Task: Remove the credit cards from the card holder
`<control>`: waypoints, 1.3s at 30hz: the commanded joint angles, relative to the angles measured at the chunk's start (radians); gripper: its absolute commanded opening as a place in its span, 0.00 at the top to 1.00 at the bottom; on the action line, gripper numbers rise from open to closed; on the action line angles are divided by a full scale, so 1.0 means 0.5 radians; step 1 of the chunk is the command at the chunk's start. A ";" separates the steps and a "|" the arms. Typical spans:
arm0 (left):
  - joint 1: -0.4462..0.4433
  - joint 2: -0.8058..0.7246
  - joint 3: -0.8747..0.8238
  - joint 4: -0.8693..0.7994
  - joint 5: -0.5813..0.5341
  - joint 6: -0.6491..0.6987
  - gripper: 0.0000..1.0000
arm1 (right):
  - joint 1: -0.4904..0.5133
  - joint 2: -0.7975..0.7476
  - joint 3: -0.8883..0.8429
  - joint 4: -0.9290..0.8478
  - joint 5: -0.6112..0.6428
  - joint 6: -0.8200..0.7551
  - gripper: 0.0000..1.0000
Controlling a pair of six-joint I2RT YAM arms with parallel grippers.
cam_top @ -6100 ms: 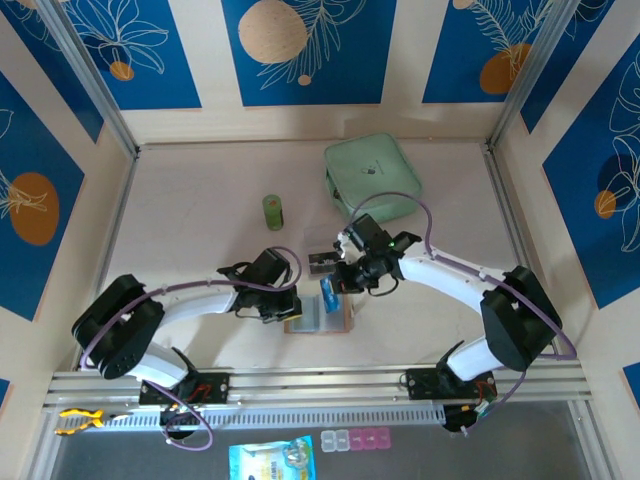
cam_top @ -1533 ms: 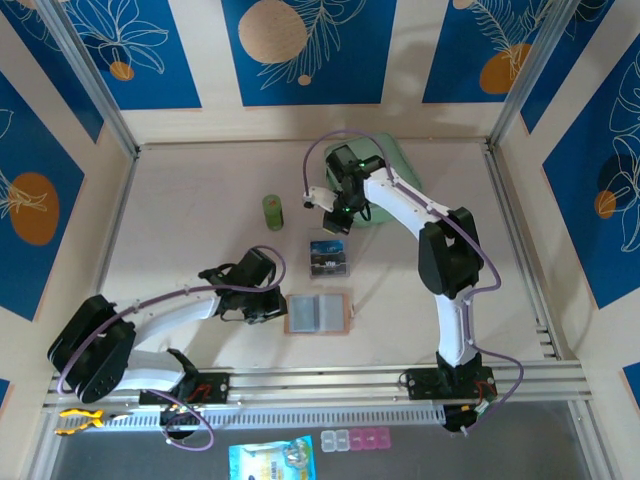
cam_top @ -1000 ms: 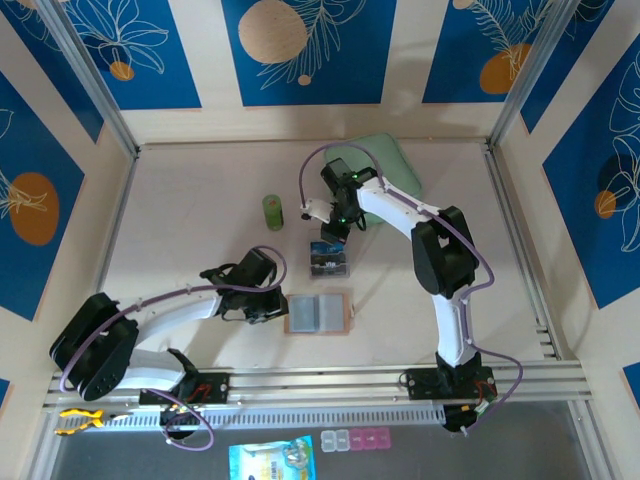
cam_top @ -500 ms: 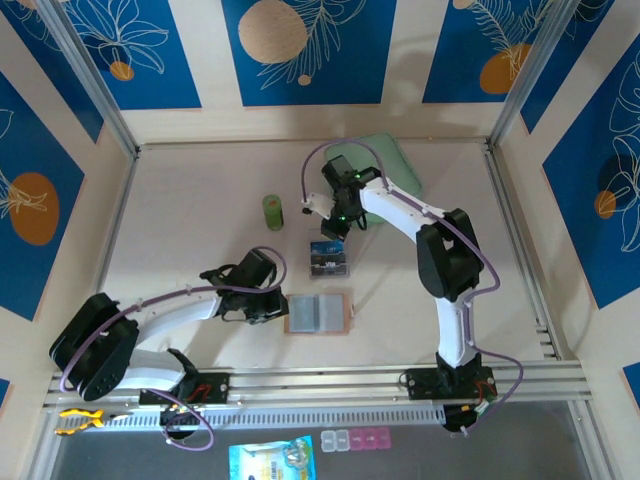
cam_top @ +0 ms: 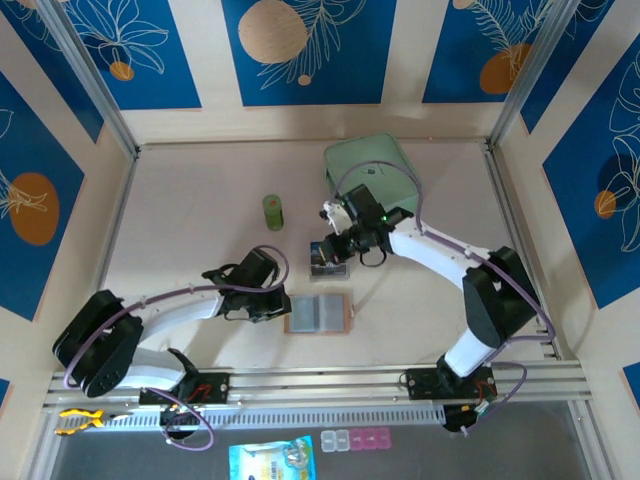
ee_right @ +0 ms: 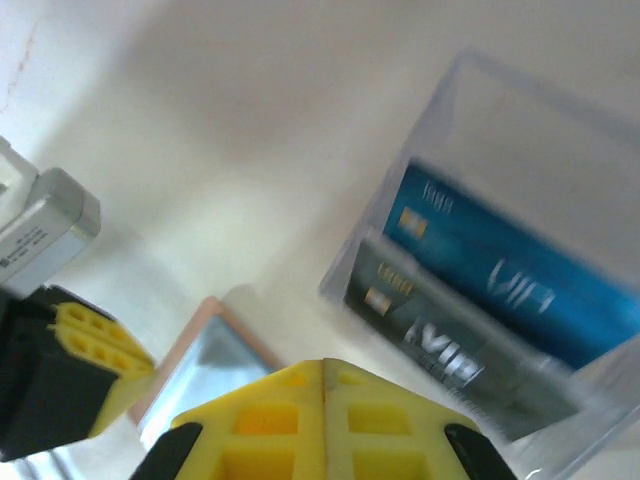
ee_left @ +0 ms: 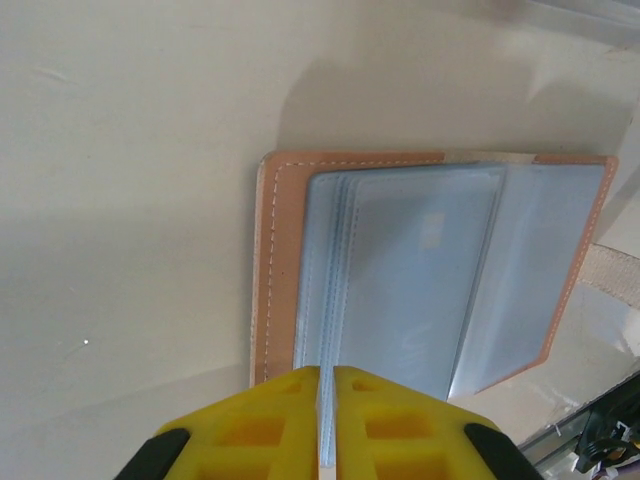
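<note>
- Step in hand, as I judge it: a move between extractions. Two credit cards [ee_right: 500,268], one blue and one dark, stand in the clear plastic box [ee_right: 470,78]. The box sits on the surface [cam_top: 200,240] at 12 o'clock from the open card holder [cam_top: 318,313].
- Left jaws: slightly apart and empty, by the holder's 9 o'clock edge.
- Right jaws: clenched on nothing, above the box.
- Next move, as I judge it: I take the right jaws toward 6 o'clock to the holder, part them, and pinch any remaining card. Whether a pale card sits in a pocket I cannot tell.
</note>
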State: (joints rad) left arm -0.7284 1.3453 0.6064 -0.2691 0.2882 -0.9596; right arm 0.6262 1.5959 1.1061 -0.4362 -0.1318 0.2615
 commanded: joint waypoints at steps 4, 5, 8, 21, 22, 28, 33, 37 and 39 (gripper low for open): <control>0.019 0.055 -0.056 0.070 0.061 0.023 0.92 | 0.105 -0.167 -0.282 0.231 -0.239 0.931 0.99; 0.019 0.056 -0.053 0.060 0.047 0.026 0.92 | 0.125 -0.163 -0.317 0.238 -0.263 1.010 1.00; 0.021 0.061 -0.054 0.050 0.037 0.033 0.93 | 0.207 -0.158 -0.413 0.311 -0.324 1.131 1.00; 0.021 0.163 -0.064 0.051 0.068 0.060 0.95 | 0.431 -0.065 -0.566 0.489 -0.209 1.419 0.76; 0.019 0.166 -0.068 0.055 0.073 0.057 0.95 | 0.437 -0.050 -0.557 0.468 -0.203 1.423 0.76; 0.019 0.153 -0.094 0.065 0.073 0.055 0.95 | 0.470 0.022 -0.554 0.471 -0.206 1.445 0.74; 0.019 0.149 -0.090 0.044 0.058 0.064 0.95 | 0.484 0.080 -0.514 0.422 -0.187 1.432 0.77; 0.021 0.150 -0.087 0.043 0.065 0.068 0.95 | 0.493 0.114 -0.512 0.401 -0.158 1.431 0.77; 0.019 0.150 -0.092 0.043 0.055 0.067 0.95 | 0.494 0.136 -0.509 0.409 -0.163 1.429 0.77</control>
State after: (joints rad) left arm -0.7284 1.4151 0.5823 -0.2234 0.3172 -0.9401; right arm 0.8665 1.6428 0.8375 -0.2115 -0.2161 0.9638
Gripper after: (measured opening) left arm 0.051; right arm 0.230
